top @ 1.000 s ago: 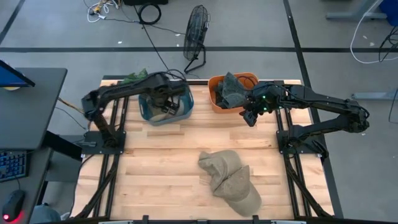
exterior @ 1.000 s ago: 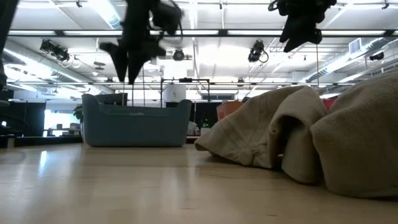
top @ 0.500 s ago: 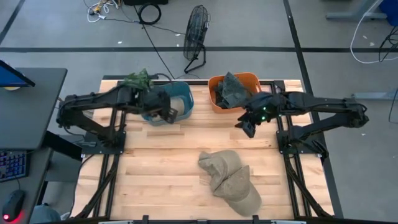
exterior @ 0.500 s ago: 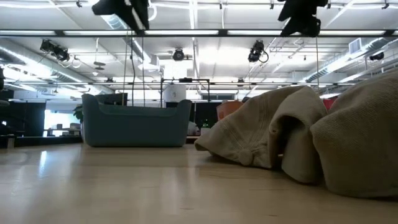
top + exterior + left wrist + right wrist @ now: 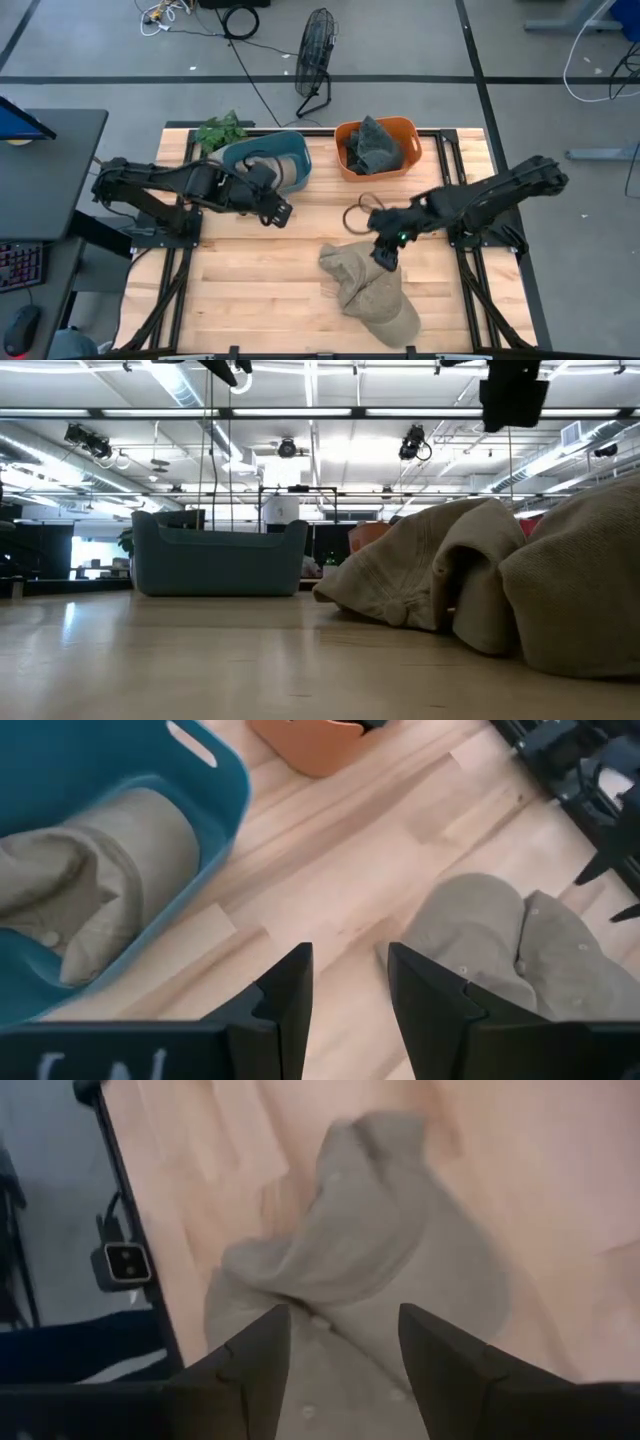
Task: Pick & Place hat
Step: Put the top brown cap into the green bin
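Observation:
A heap of tan hats (image 5: pixel 368 288) lies on the wooden table near its near edge, and looms large at the right of the low view (image 5: pixel 480 585). My right gripper (image 5: pixel 385 252) hovers open just above the heap's far end, and the tan cloth (image 5: pixel 375 1250) lies ahead of its fingers. My left gripper (image 5: pixel 278 212) is open over bare table, just near the blue bin (image 5: pixel 268 160). Another tan hat (image 5: pixel 100 860) lies inside that bin.
An orange bin (image 5: pixel 376 146) holding dark green hats stands at the far edge, right of the blue bin. A ring-shaped cord (image 5: pixel 358 212) on my right arm hangs above the table between the orange bin and the heap. Bare wood stretches left of the heap (image 5: pixel 250 270).
My right gripper has swung from beside the orange bin toward the near edge and somewhat left, ending over the tan hats. My left gripper has drawn back from over the blue bin toward the near edge and has risen out of the low view.

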### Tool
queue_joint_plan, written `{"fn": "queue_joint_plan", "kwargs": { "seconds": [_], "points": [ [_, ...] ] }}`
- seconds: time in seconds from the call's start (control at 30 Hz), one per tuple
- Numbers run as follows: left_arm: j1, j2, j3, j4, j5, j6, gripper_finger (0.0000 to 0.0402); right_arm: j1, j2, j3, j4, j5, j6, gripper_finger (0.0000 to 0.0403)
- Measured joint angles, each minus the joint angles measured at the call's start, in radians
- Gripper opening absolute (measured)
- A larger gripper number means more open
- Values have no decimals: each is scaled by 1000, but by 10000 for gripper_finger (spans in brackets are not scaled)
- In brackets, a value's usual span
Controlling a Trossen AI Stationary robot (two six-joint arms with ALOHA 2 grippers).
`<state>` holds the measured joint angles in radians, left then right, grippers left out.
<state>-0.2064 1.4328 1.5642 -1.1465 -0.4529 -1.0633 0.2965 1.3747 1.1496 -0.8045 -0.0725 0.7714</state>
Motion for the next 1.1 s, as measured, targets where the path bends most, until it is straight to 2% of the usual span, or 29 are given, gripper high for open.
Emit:
{"fn": "queue_joint_plan", "kwargs": {
  "seconds": [0.3,0.67,0.9,1.1],
  "points": [
    [-56,7,0,-2,-28,-32,135,80,134,0,58,-41,88,190],
    [-141,7,0,3,-34,-26,135,127,187,0,108,-21,198,190],
    [-213,7,0,8,-49,-25,135,160,188,0,119,109,266,190],
    [-244,7,0,23,-71,-26,135,158,214,0,182,254,241,190]
  ]
}}
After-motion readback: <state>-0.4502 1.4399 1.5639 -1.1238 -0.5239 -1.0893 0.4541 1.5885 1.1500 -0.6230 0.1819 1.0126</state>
